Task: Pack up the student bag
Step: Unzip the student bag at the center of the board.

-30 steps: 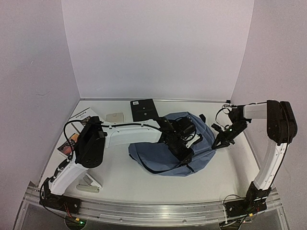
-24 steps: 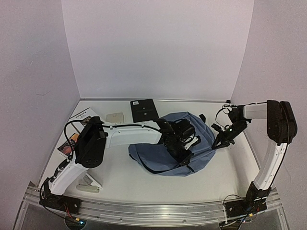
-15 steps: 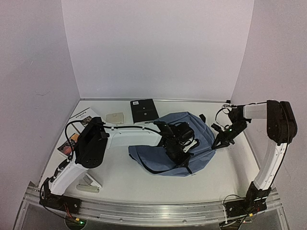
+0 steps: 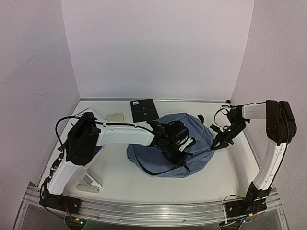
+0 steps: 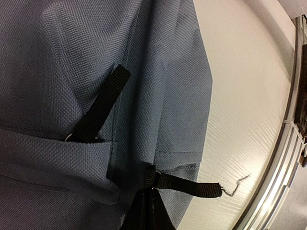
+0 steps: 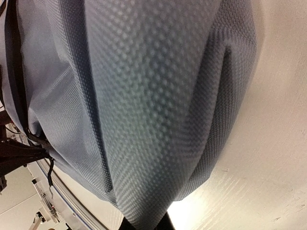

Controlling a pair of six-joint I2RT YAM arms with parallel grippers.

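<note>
I see 1 student bag (image 4: 201, 151) on the table (image 4: 120, 177), right of centre | 2 black pull tabs (image 5: 98, 108) on it | left gripper (image 5: 146, 203) jaws together at one tab's ring, grip unclear | right gripper (image 4: 216, 146) clamped on bag's right edge | back edge: 1 black pad (image 4: 144, 110), 1 beige card (image 4: 115, 117)

student bag (image 4: 144, 157): blue-grey, fine woven texture | straps (image 5: 100, 105): black | table (image 4: 120, 178): white | left arm (image 4: 122, 135): white, black joints

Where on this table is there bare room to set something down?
Bare: the near strip between the student bag and the front rail, and the patch between the bag and the right arm. Crowded: the far left, around the black folder and pale card.
</note>
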